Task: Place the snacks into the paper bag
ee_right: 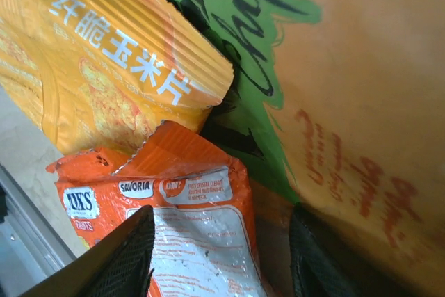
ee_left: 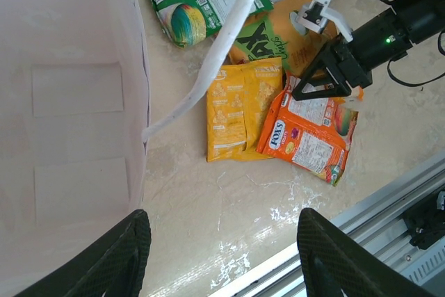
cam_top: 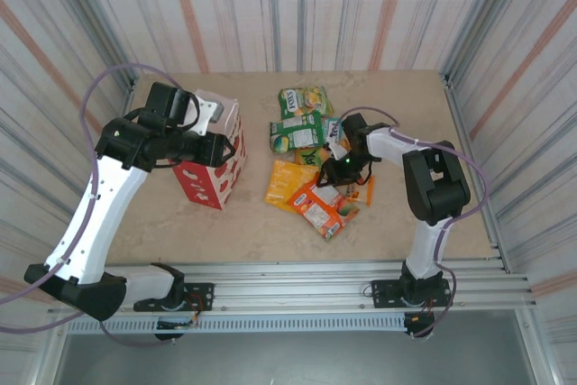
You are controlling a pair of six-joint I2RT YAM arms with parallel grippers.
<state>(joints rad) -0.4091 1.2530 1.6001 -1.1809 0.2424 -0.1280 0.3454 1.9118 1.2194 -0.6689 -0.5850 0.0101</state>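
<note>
Top external view has the right tool (cam_top: 332, 176), spread open and empty, down on the snacks (cam_top: 297, 132) heaped beside the paper bag (cam_top: 209, 185), where overlapping packets could drag along, while the left tool (cam_top: 221, 146) gapes empty at the bag's rim.

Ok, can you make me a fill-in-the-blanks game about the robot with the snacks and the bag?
1. The bottom half of the paper bag is ___ with white prints.
2. The snacks lie in a pile on the ___, beside the bag.
3. The right gripper is open over the FOX'S packet, which is ___.
Missing words: red; table; orange.
</note>
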